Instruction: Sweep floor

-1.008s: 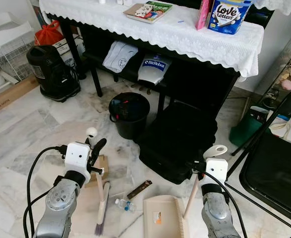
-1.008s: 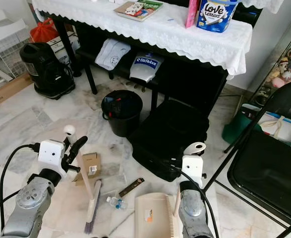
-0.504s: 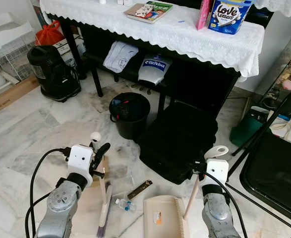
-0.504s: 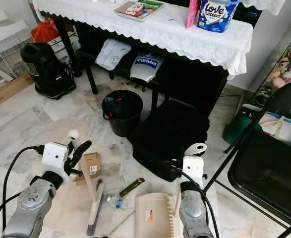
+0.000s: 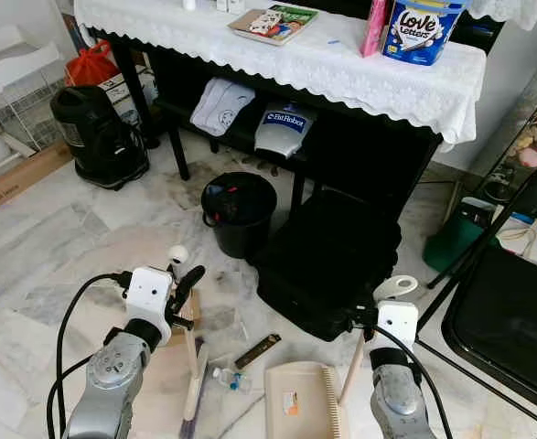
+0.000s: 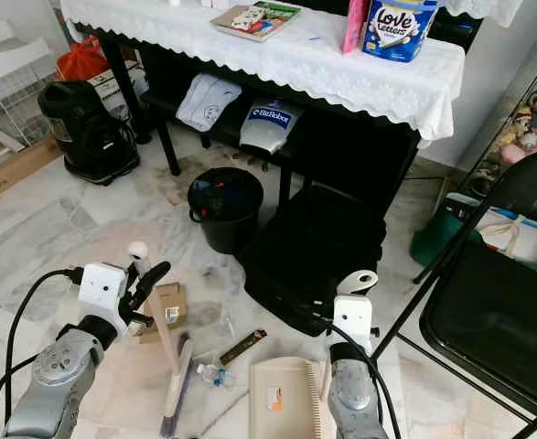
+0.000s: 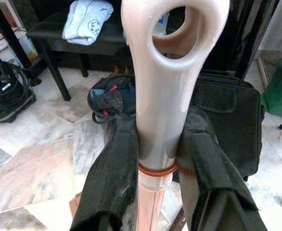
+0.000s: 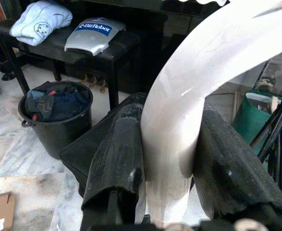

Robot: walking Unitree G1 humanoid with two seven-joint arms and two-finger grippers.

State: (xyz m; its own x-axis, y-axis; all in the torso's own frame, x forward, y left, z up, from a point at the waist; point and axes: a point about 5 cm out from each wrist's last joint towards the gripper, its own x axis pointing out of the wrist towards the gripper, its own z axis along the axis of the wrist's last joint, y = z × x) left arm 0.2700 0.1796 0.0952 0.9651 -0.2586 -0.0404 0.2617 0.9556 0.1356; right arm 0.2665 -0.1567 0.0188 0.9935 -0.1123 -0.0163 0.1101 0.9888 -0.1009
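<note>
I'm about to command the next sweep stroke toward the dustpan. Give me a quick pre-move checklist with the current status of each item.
1. Left claw grip on the broom: ok, fingers clamp both sides of the handle in the left wrist view.
2. Right claw grip on the dustpan handle: ok, fingers squeeze it in the right wrist view.
3. Dustpan flat on the floor, to the right of the bristles: ok.
4. Debris between broom and pan: ok, small plastic bottle and dark strip lie there.
5. Cardboard box beside the broom: ok, out of the stroke's path.
6. Bristles touching the floor: cannot tell, they sit at the frame edge.
</note>
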